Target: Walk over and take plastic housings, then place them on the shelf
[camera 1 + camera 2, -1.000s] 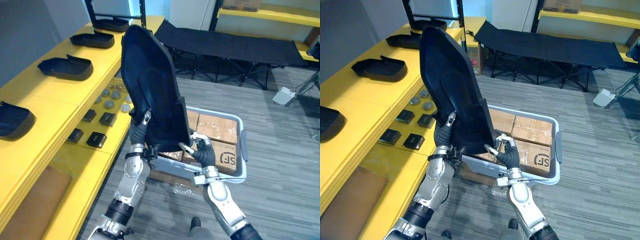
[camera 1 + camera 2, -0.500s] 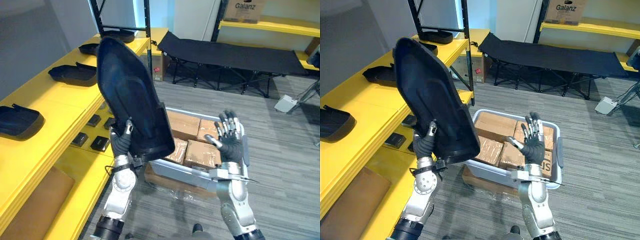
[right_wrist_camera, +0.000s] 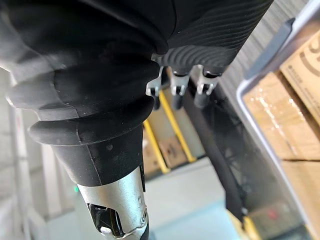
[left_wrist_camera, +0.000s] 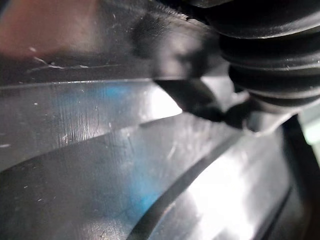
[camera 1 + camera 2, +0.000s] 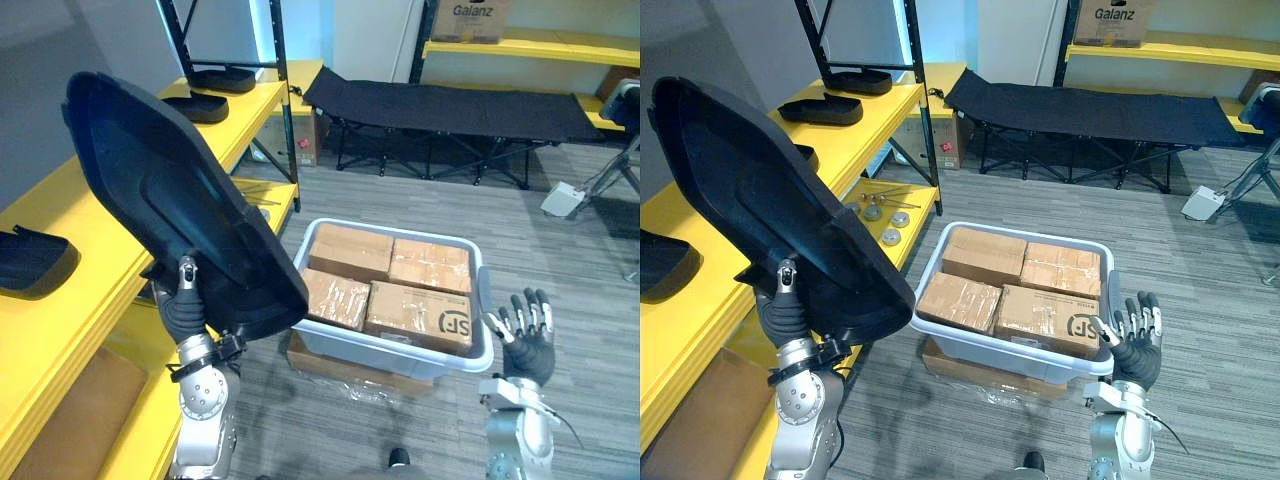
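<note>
Nearer the shelf [image 5: 105, 265] now, housing [image 5: 170, 200] in left hand [image 5: 182, 310] alone

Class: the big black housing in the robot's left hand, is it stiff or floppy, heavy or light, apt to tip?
Probably stiff: the black housing holds its curved shape, gripped only at its lower edge by the left hand. Likely light for its size: one hand carries it, the right hand open and apart. Gripped so low, it may tip.
</note>
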Controlling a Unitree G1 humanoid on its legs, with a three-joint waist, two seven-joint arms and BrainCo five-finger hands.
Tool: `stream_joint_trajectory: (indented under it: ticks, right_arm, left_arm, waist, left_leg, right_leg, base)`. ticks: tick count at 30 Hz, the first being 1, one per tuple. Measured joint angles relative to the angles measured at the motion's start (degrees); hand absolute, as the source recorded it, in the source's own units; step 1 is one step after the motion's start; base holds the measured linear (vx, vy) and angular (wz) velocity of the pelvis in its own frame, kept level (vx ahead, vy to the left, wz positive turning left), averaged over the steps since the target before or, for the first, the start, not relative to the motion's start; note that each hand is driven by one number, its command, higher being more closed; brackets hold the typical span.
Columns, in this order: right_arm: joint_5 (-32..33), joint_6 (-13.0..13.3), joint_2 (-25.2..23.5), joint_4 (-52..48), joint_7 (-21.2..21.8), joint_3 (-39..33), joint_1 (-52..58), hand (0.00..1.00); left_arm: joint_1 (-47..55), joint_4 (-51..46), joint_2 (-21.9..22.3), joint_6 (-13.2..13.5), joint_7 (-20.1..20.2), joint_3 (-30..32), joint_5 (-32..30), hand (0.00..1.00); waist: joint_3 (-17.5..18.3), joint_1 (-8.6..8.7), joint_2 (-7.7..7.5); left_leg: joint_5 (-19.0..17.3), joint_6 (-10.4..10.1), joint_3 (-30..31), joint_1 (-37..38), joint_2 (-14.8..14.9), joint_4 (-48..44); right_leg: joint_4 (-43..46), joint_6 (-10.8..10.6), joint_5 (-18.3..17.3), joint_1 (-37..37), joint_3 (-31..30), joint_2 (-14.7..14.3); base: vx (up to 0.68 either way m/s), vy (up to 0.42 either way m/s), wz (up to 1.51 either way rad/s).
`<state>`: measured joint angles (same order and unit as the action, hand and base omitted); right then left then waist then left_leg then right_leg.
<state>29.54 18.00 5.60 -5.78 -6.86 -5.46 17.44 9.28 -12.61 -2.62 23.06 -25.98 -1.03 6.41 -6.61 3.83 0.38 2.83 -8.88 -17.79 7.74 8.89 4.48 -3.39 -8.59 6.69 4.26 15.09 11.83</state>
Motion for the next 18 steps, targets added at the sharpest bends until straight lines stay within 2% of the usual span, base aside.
stream_joint_trajectory:
  ticks: [3, 5, 7, 8, 10, 13, 14, 16, 17, 18]
  right_arm:
    - [-1.3, -1.7, 0.0, 2.3, 0.7, 2.8, -2.2, 0.00]
    - [-3.0, -4.0, 0.2, 4.9, 0.9, 7.0, -5.0, 0.00]
    - [-4.8, -5.2, 0.5, 6.4, 1.9, 10.2, -7.2, 0.00]
    - [-6.4, -5.6, 1.1, 7.3, 2.1, 13.2, -9.7, 0.00]
    - [-8.4, -5.7, 1.5, 8.0, 1.7, 15.0, -11.9, 0.00]
    - [-12.3, -7.1, 1.8, 9.3, -1.5, 16.1, -16.9, 0.00]
    - [-12.2, -7.1, 1.8, 9.3, -2.2, 16.1, -17.3, 0.00]
    - [-10.1, -7.8, 1.9, 9.1, -4.0, 15.5, -17.4, 0.00]
    - [-9.5, -8.5, 1.9, 9.0, -5.1, 14.6, -16.6, 0.00]
    - [-9.5, -9.2, 1.7, 8.2, -5.9, 13.8, -15.1, 0.00]
  left_arm:
    - [1.4, -2.9, 0.1, -0.3, -0.2, 0.7, -0.4, 1.00]
    - [3.4, -6.4, 0.9, -1.1, -0.5, 3.3, -1.9, 1.00]
    - [5.3, -9.0, 0.8, -2.0, -1.2, 6.0, -2.9, 1.00]
    - [6.8, -10.2, 0.9, -2.0, -1.5, 8.4, -2.9, 1.00]
    - [7.8, -10.8, 0.9, -2.0, -1.4, 10.1, -2.7, 1.00]
    - [9.2, -11.1, 0.9, -1.8, 0.1, 12.9, -1.9, 1.00]
    - [9.2, -11.1, 0.9, -1.8, 0.5, 13.2, -1.8, 1.00]
    - [8.8, -11.1, 0.8, -1.8, 2.4, 13.8, -1.4, 1.00]
    - [8.3, -11.1, 0.8, -1.8, 4.1, 13.5, -0.3, 1.00]
    - [7.8, -11.1, 0.6, -1.6, 5.6, 13.4, 0.3, 1.00]
  waist:
    - [0.0, -0.65, -0.04]
    - [0.0, -2.61, 0.03]
    - [0.1, -4.25, 0.17]
    - [0.1, -5.48, 0.15]
    - [0.0, -6.50, 0.14]
    - [0.1, -9.12, -0.10]
    - [0.1, -9.51, -0.13]
    - [0.0, -9.25, -0.29]
    - [-0.1, -8.76, -0.64]
    - [-0.5, -7.88, -1.39]
  left_leg:
    - [0.0, 0.0, 3.1, -1.2, 0.0, -0.6]
    - [0.2, 0.1, 6.3, -2.1, -0.2, -1.0]
    - [0.5, 0.1, 8.4, -2.9, -0.4, -1.0]
    - [0.8, 0.2, 10.2, -3.5, -0.7, -0.8]
    - [1.0, 0.3, 11.8, -4.2, -1.1, -0.7]
    - [2.1, 0.7, 16.8, -6.2, -2.4, 0.0]
    - [2.2, 0.7, 17.7, -6.6, -2.5, 0.0]
    - [2.8, 0.8, 22.2, -7.9, -2.8, 0.0]
    - [3.0, 1.0, 25.3, -8.7, -3.0, 0.0]
    - [3.4, 0.9, 28.6, -9.9, -3.6, 0.0]
  right_leg:
    - [0.0, -0.1, -0.2, 1.3, 3.0, 0.2]
    - [0.0, -0.2, -0.8, 3.0, 5.9, 0.3]
    - [0.0, -0.4, -1.4, 4.0, 8.5, 0.5]
    - [0.0, -0.6, -1.8, 4.8, 10.3, 0.6]
    - [0.1, -0.7, -2.0, 5.1, 11.8, 0.8]
    - [1.3, -1.1, -3.4, 6.1, 16.1, 1.6]
    - [2.0, -1.1, -3.9, 6.1, 16.2, 1.7]
    - [5.8, 0.6, -6.4, 5.9, 12.5, 1.7]
    - [8.5, 2.1, -8.7, 5.7, 7.8, 1.5]
    - [10.8, 3.8, -12.7, 5.6, 3.7, 1.2]
  base:
    - [0.00, 0.001, 0.47]
    - [0.00, -0.004, 0.67]
    - [0.01, -0.007, 0.72]
    - [0.01, -0.005, 0.74]
    - [0.01, 0.000, 0.63]
    - [0.02, -0.003, 0.72]
    - [0.05, 0.003, 0.95]
    - [0.06, 0.030, 1.08]
    - [0.04, 0.037, 1.40]
    - [0.03, 0.011, 1.45]
